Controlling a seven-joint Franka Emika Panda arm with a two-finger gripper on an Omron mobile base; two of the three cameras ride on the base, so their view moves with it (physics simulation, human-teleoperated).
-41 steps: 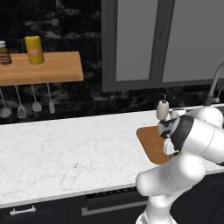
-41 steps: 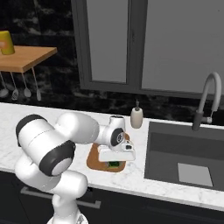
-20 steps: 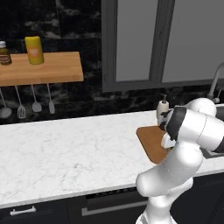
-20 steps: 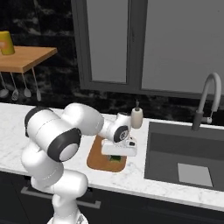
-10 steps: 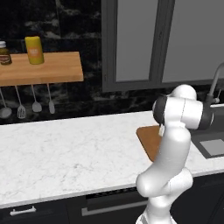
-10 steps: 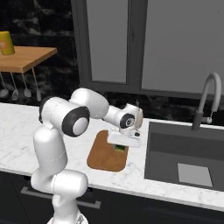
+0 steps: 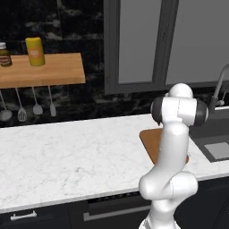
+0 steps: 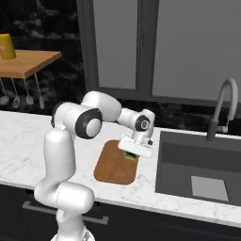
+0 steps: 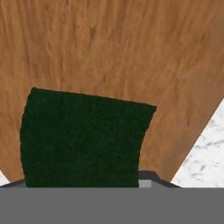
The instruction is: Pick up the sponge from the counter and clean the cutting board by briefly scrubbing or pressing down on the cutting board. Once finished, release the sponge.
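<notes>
Black marble wall backs the kitchen, with grey-fronted upper cabinets (image 7: 134, 42) above it. At far left a wooden wall shelf (image 7: 42, 70) carries a dark jar (image 7: 5, 54) at its left end and a yellow canister (image 7: 35, 51) beside it; ladles and spatulas (image 7: 27, 106) hang below the shelf. Under these runs the counter (image 7: 67, 156), white marble with faint grey veins, on dark cabinets with a pale drawer handle (image 7: 23, 216) at the near left.

Moving right, the white arm rises from the near edge and bends over the cutting board (image 8: 113, 164), a brown wooden board with rounded corners lying flat on the counter, just left of the sink. In the left base view the arm covers most of the board, so its left end (image 7: 150, 139) is what shows.

The gripper (image 8: 132, 153) hangs low over the far right part of the board, hand pointing down. The sponge (image 8: 130, 156) sits right beneath it, at the board's right edge; its dark green top (image 9: 83, 138) lies over the wood grain in the hand view, with a corner of white counter at the right. Whether the jaws clamp the sponge or stand slack around it, I cannot tell

Right of the board is the dark sink (image 8: 200, 169), with a curved grey faucet (image 8: 221, 106) behind it
</notes>
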